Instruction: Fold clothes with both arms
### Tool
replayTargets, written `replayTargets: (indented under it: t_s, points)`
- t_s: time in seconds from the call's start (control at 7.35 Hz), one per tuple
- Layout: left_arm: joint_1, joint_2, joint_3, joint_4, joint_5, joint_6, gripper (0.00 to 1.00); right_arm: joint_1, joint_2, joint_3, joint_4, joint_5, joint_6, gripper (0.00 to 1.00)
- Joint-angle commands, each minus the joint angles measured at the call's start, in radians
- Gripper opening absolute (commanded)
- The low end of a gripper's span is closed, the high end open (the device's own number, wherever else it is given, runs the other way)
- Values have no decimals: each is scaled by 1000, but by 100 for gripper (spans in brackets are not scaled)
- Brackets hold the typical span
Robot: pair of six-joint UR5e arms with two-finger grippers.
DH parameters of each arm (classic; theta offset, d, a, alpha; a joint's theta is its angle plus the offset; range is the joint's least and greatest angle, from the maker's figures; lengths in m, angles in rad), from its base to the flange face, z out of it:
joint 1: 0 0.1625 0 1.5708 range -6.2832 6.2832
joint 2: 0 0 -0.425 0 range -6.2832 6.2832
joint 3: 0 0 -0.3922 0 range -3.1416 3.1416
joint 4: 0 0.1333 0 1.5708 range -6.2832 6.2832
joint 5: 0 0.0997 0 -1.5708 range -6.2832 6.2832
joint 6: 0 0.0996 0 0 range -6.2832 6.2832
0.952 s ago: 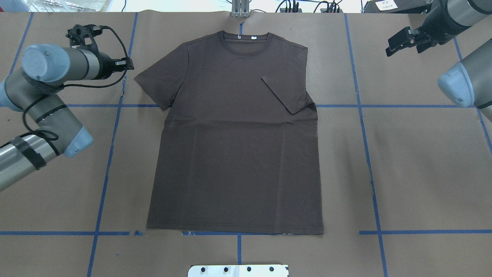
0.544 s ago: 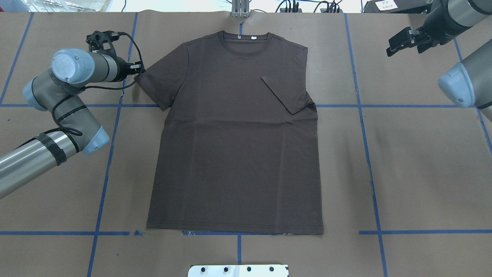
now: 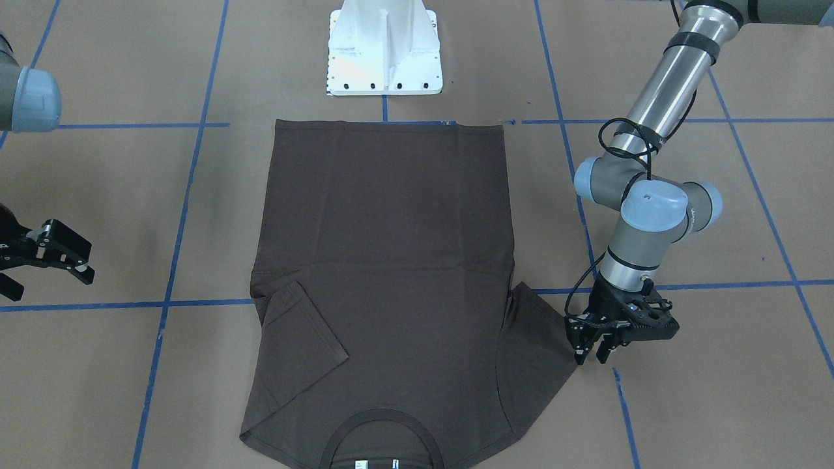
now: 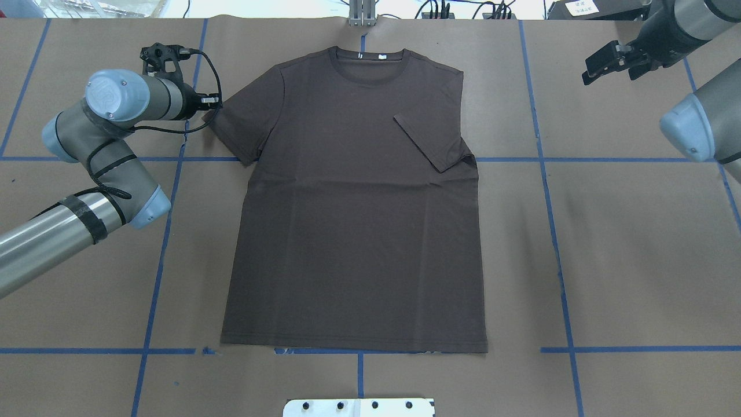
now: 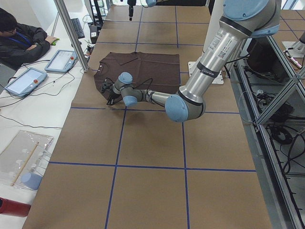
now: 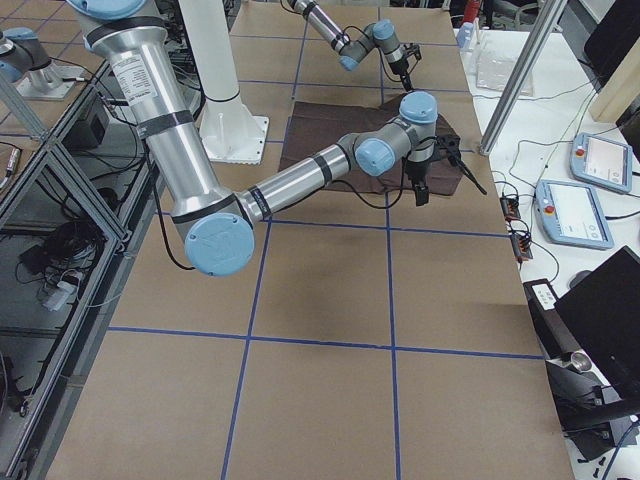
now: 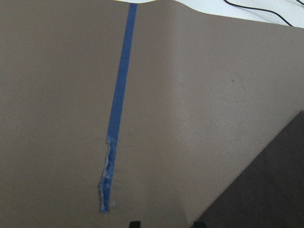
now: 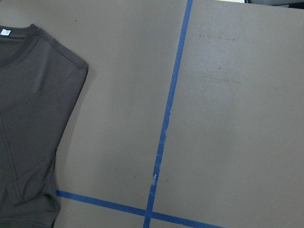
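Here, left jaws parted beside sleeve (image 3: pixel 537 352)

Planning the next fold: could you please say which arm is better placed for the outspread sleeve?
Left. The left gripper sits at the edge of that sleeve; the right gripper hangs far off the T-shirt.

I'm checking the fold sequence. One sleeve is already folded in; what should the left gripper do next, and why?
Probably ease the left gripper slightly onto the outstretched sleeve and close. Its jaws stand open at its edge, gripping nothing, while the other sleeve already lies folded across the T-shirt.
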Motion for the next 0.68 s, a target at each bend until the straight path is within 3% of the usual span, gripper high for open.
replayTargets:
  t_s: [0.0,0.54]
  points:
    - [-3,27,-58,7,-7,20,48,0,0,2,0,1,3,100]
    - [2,37,-62,10,-4,20,48,0,-1,2,0,1,3,100]
